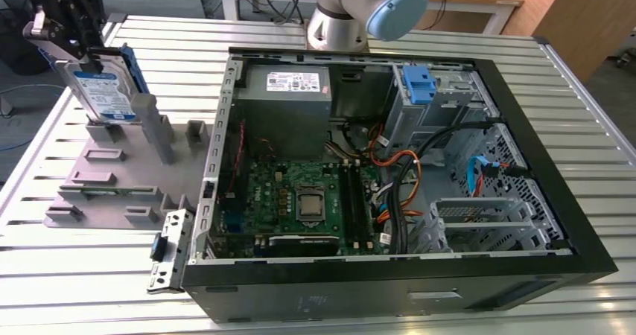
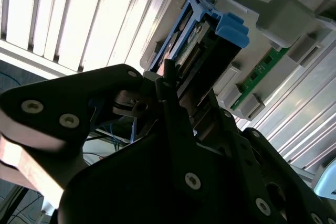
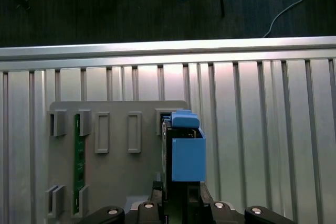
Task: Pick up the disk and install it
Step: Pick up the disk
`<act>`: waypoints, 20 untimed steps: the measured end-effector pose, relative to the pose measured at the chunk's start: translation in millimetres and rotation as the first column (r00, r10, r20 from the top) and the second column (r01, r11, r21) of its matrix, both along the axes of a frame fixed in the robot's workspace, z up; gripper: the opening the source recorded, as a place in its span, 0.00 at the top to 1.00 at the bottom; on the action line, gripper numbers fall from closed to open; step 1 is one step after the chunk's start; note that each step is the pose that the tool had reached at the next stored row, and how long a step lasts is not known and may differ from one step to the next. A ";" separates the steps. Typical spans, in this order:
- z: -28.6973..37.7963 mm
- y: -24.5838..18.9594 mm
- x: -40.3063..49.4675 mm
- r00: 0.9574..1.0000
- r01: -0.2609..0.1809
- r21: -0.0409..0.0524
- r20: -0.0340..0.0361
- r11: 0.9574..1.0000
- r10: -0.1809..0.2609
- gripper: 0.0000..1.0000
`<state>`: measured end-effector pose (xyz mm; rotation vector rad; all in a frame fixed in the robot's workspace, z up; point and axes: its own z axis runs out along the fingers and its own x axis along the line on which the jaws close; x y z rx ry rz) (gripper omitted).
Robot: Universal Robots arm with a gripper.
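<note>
The black end effector (image 1: 91, 61) is clamped on the flat silver-metal disk with blue side rails (image 1: 104, 97). The disk stands on edge at a corner slot of the grey plastic holder plate (image 1: 109, 193), probably so it can slide straight out.

arm (image 1: 343, 15): silver-grey tubular joint housing, round pale-blue cap (image 1: 398, 11); gripper (image 2: 189, 85): matte black linkage plates, rounded ends, silver socket-head screws (image 2: 192, 181) at the pivots
</note>
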<state>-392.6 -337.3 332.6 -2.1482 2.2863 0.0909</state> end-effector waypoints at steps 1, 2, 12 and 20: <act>0.0 0.0 0.0 1.000 0.000 0.000 0.000 1.000 0.000 0.65; 0.1 0.0 0.0 1.000 0.000 0.000 0.000 1.000 0.000 0.65; 3.7 0.0 0.0 1.000 0.000 0.000 0.000 1.000 0.000 0.65; 4.4 0.0 0.0 1.000 0.000 0.000 0.000 1.000 0.000 0.65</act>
